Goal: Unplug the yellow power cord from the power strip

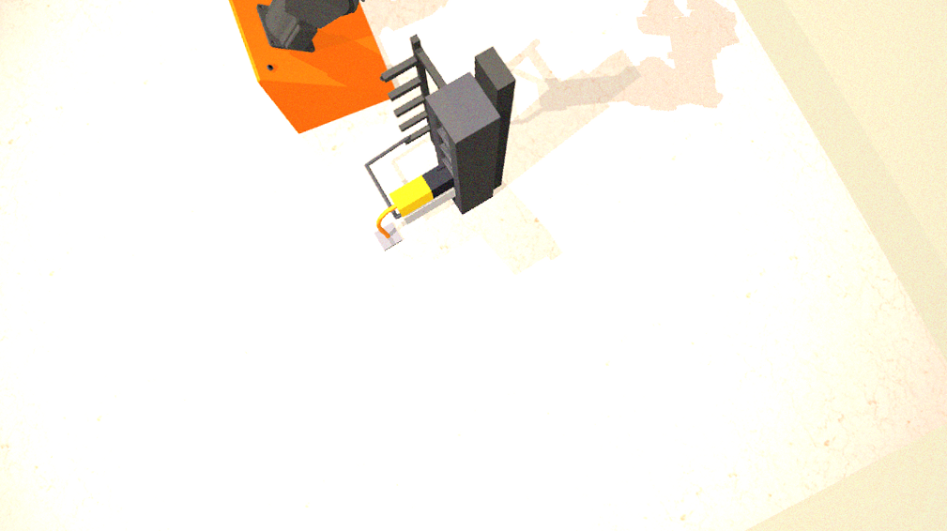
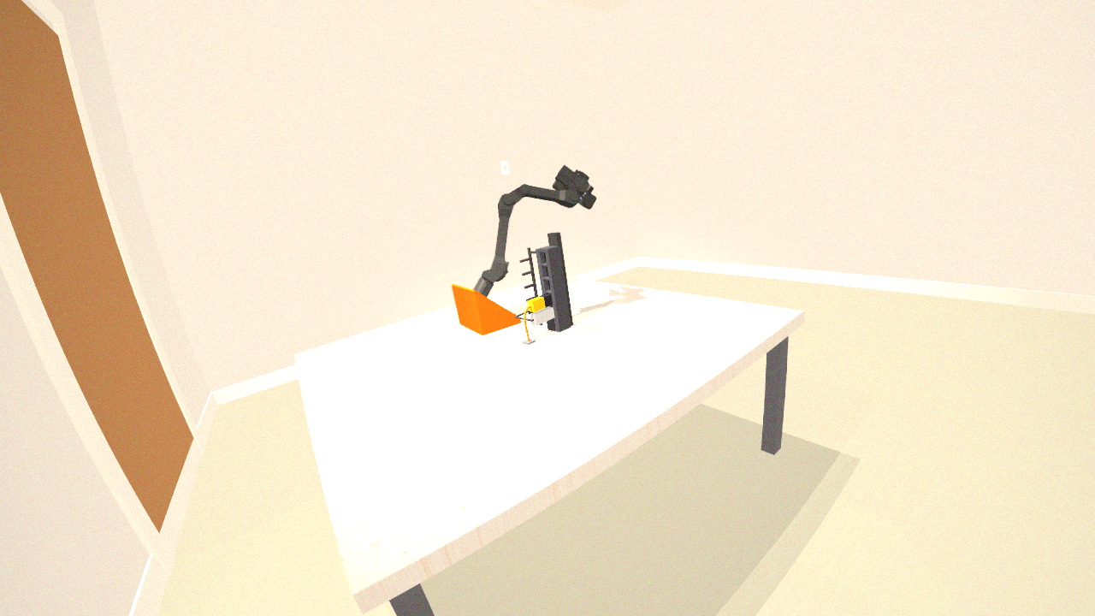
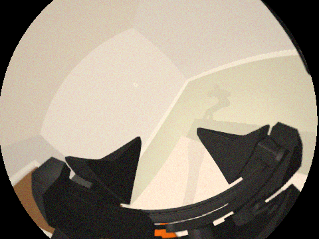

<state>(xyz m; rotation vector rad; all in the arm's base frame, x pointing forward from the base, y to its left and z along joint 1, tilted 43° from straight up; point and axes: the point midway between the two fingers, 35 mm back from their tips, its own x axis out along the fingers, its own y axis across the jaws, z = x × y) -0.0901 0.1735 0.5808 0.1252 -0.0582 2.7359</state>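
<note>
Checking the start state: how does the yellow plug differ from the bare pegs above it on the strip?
The yellow plug is thick, blocky and bright; the pegs are thin, dark rods. The plug sits lowest on the strip and trails a cord; the pegs carry none. Both stick out from the same face.

The arm (image 2: 505,229) rises and bends forward, its fingers spread wide, holding nothing.
</note>
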